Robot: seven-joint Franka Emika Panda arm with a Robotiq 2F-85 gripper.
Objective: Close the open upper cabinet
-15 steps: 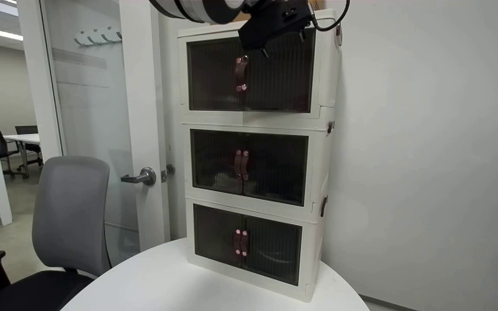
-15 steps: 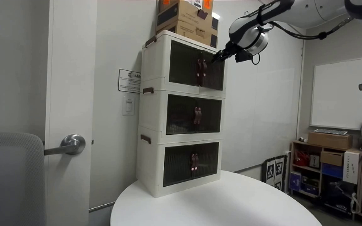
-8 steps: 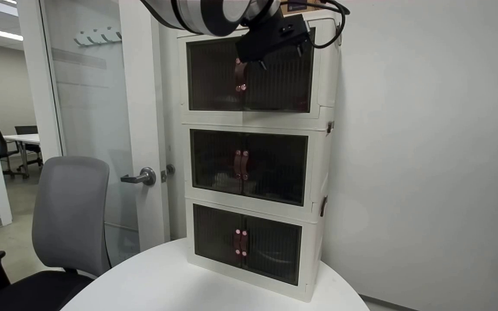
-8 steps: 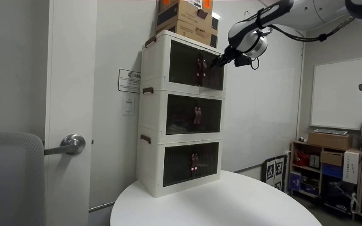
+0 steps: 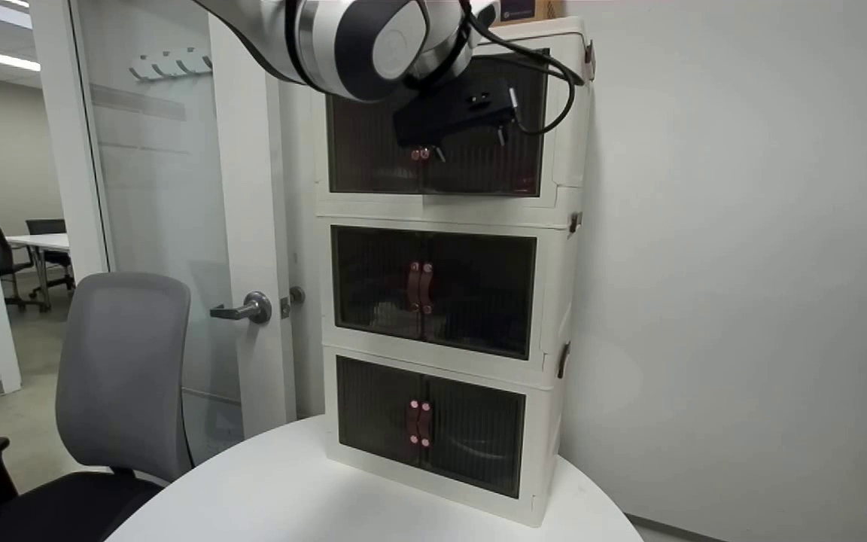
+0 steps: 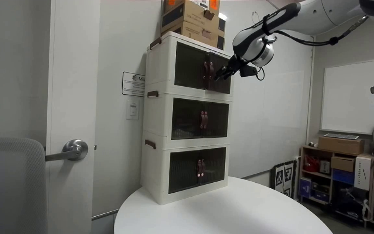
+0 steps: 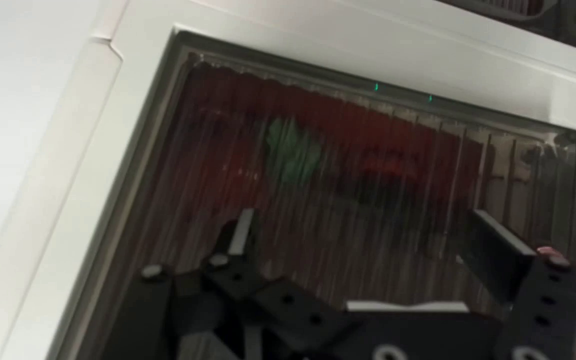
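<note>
The upper cabinet (image 5: 366, 165) is the top tier of the white stacked unit and also shows in an exterior view (image 6: 190, 66). Its door nearer the wall side (image 6: 220, 86) stands slightly ajar, its lower edge a little out from the frame; the other door looks shut. The reddish-brown handles (image 6: 208, 70) are partly hidden by the gripper in an exterior view. My gripper (image 6: 217, 78) is in front of the ajar door, beside the handle. In the wrist view its fingers (image 7: 361, 215) are spread with nothing between them, facing the ribbed door (image 7: 348, 180). Contact cannot be told.
The middle tier (image 6: 187, 120) and bottom tier (image 6: 183, 172) have shut doors. The unit stands on a round white table (image 6: 232, 211). Cardboard boxes (image 6: 200, 29) sit on top. A grey chair (image 5: 125, 369) stands beside the table, and a wall is behind the unit.
My gripper has moved down in front of the ajar door, from its upper part to about the level of the handle's lower end. The doors have not visibly moved.
</note>
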